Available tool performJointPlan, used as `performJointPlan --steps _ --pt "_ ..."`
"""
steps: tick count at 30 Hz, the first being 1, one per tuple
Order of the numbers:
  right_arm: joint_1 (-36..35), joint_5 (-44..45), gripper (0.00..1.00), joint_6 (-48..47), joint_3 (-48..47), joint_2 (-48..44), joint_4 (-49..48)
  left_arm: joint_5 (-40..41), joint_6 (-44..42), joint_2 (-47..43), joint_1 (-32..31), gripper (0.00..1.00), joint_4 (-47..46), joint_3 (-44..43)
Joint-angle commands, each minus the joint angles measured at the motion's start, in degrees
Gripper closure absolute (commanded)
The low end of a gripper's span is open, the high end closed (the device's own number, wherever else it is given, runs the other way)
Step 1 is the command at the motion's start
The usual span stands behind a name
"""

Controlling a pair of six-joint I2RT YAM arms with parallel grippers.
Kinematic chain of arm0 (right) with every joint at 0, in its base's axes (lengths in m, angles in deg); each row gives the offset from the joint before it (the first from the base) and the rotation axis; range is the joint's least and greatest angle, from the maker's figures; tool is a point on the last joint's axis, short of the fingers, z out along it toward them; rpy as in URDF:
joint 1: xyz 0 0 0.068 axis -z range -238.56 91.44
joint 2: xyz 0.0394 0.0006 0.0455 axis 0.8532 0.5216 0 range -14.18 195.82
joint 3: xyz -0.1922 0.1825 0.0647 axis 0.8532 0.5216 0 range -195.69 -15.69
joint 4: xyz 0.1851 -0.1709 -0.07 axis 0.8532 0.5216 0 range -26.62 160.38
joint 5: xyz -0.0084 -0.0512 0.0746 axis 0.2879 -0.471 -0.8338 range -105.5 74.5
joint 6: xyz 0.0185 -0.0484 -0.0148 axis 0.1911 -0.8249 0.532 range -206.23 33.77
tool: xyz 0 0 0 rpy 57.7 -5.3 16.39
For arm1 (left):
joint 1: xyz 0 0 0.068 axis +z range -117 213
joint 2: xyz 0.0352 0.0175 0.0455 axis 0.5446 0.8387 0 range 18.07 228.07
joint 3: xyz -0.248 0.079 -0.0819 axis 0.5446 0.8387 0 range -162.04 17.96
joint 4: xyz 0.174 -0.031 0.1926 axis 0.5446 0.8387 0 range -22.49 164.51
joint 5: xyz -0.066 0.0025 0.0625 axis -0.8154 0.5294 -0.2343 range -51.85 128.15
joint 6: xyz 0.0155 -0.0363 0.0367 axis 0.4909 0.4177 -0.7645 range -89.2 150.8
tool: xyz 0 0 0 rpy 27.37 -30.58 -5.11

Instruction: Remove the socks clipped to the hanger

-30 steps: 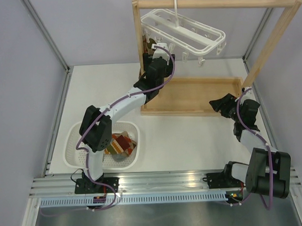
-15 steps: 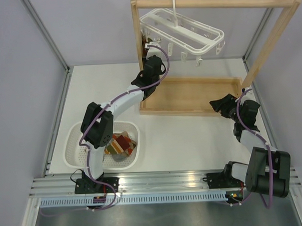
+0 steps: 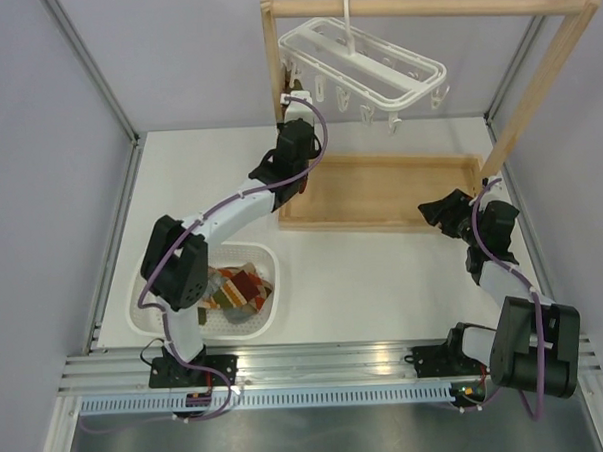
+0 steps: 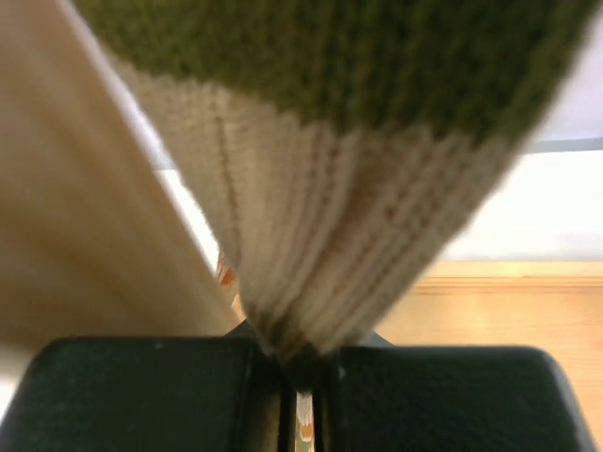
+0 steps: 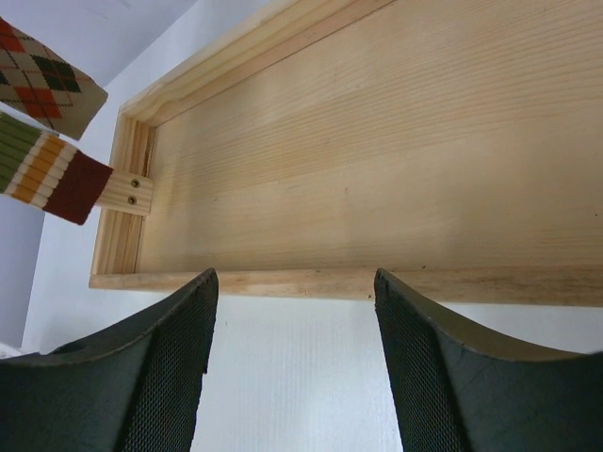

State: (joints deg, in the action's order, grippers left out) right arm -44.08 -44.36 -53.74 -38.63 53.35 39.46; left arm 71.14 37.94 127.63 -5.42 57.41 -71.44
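The white hanger hangs by its hook from the wooden rail. My left gripper reaches up under the hanger's left end, beside the wooden post. In the left wrist view this gripper is shut on the cream cuff of an olive and cream sock hanging from above. Two socks, one argyle and one striped, dangle at the upper left of the right wrist view. My right gripper is open over the white table, just short of the tray's near rim, with nothing between its fingers.
A wooden rack with a tray stands at the back; its left post is close beside my left jaws. A white perforated basket at the front left holds patterned socks. My right gripper sits at the tray's right end.
My left gripper moved toward the hanger's left end and went from open to shut on the sock. The right arm has not moved.
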Motion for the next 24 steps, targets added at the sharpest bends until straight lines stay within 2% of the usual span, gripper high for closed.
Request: performJointPlan --steps 1,9,14,20,24 --pt "0.29 -1.02 0.28 -2.52 -1.14 -2.48 1.15 -3.19 3.41 -7.95 -0.78 0.98 -2.11 2.21" --pt "0.2 -3.21 0.28 -2.08 -2.37 -7.4 4.76 -11.98 1.83 -17.08 -3.94 0.98 -1.58 8.54" --pt "-0.77 -2.61 0.29 -3.92 -4.65 -12.59 11.43 -15.59 0.87 -21.84 -6.4 0.98 1.05 10.92" --pt "-4.19 -0.85 0.29 -4.28 -7.9 -18.65 18.73 -18.4 -0.02 -25.97 -11.33 0.98 4.04 11.01" --pt "-9.27 1.08 0.29 -3.4 -11.59 -20.24 21.36 -19.54 0.42 -29.74 -13.0 0.98 8.51 12.32"
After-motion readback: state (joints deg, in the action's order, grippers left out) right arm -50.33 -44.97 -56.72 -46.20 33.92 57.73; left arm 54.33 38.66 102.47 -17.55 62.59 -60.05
